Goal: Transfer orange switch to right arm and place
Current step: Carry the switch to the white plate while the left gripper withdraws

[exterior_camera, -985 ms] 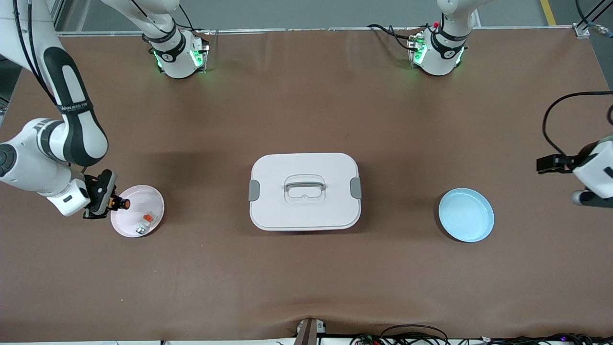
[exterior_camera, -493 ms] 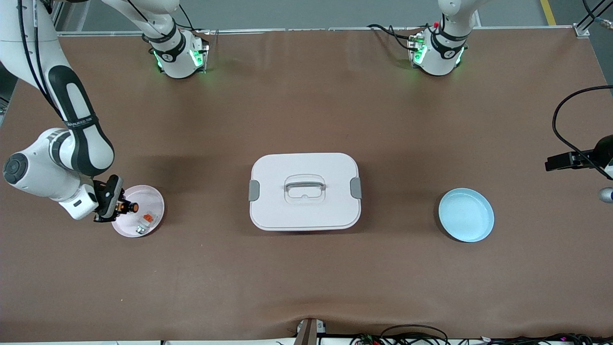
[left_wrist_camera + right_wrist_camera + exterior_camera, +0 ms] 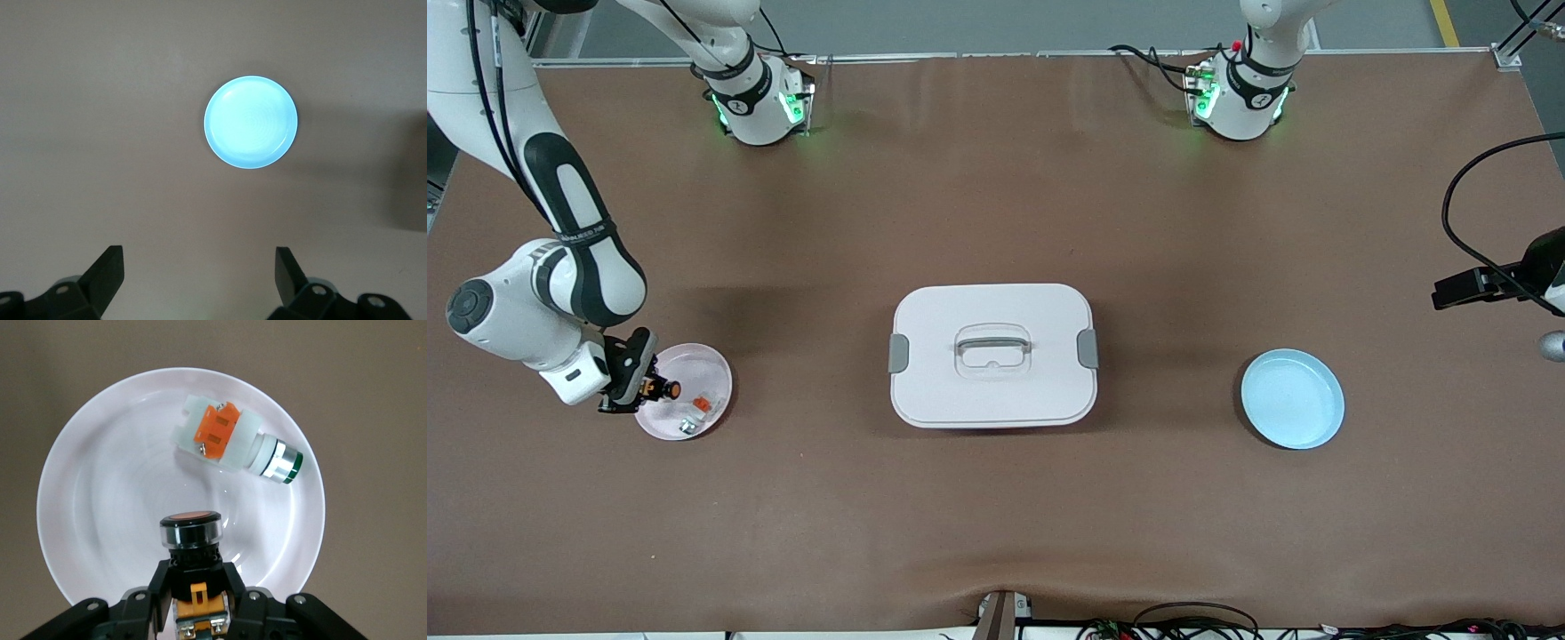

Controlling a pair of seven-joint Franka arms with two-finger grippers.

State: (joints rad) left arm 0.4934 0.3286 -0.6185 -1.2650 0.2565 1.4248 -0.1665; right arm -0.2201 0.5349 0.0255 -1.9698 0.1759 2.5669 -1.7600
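Right gripper (image 3: 195, 600): your jaws are gripping the orange switch (image 3: 191, 533) over the pink plate (image 3: 713, 378).
Plate contents: a white-and-orange piece (image 3: 233, 443) is lying beside it.
Left gripper (image 3: 199, 280): your jaws are hanging open above the blue plate (image 3: 251, 122).
Desk middle: a lidded white box (image 3: 993, 356) is sitting between the plates.

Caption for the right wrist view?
Right pincer holds orange switch over pink plate beside white-and-orange piece.

The box (image 3: 992, 356) stood mid-counter, the one tall obstacle. At its 9 o'clock the right gripper (image 3: 643, 388), fingers clamped on the switch (image 3: 665, 388), crowded the pink plate (image 3: 710, 369), with a white-and-orange piece (image 3: 698, 409) at the plate's 5 o'clock. At the box's 3 o'clock, open counter (image 3: 996, 516) ringed the bare blue plate (image 3: 1292, 398).
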